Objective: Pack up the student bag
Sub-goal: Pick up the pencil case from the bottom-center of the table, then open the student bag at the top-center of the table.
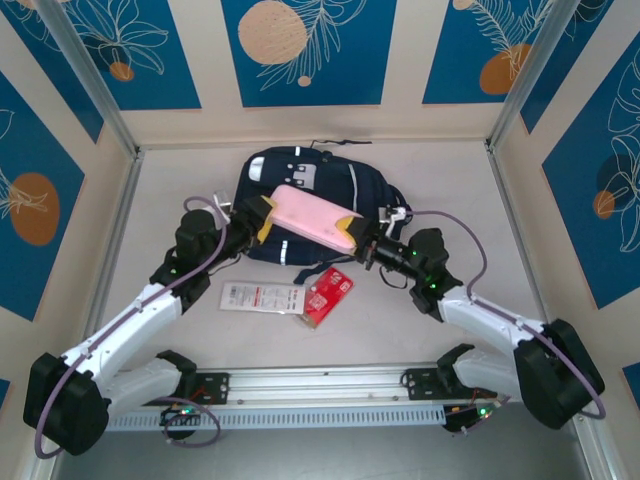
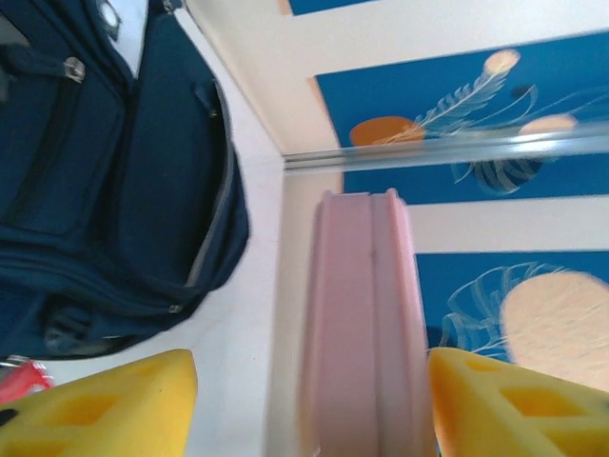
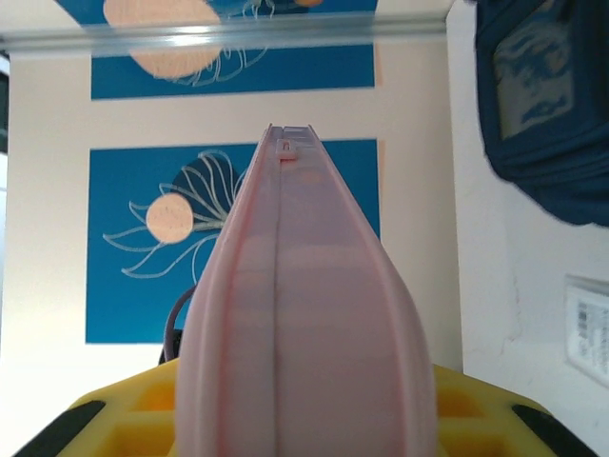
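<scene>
On your left gripper [image 2: 314,400] the yellow foam fingers [image 2: 114,405] stand spread. There is a strip of open space between one pad and the long, flat, rounded pink case [image 2: 366,324], while the other pad sits right against its edge, so this end reads as released rather than clamped. On your right gripper [image 3: 300,419] the yellow fingers [image 3: 143,400] lie flush against both flanks of the case's other end, and I judge this a firm grasp that carries the weight. The case spans the gap between your two wrists, slanted and lifted off the table [image 1: 460,180]. That looks like a handover, with one arm letting go only because the other has hold. Directly beneath and behind the case lies the large navy-blue fabric student bag [image 1: 295,165], flat at the far middle of the table with its white-striped front pocket up. Holding the case above the bag keeps the drop short. The left wrist view shows a grey-edged gap along the bag's side, probably its mouth. A small red packet [image 1: 328,295] touches a flat white labelled pack [image 1: 262,297] on the table in front of the bag; both probably wait their turn.
</scene>
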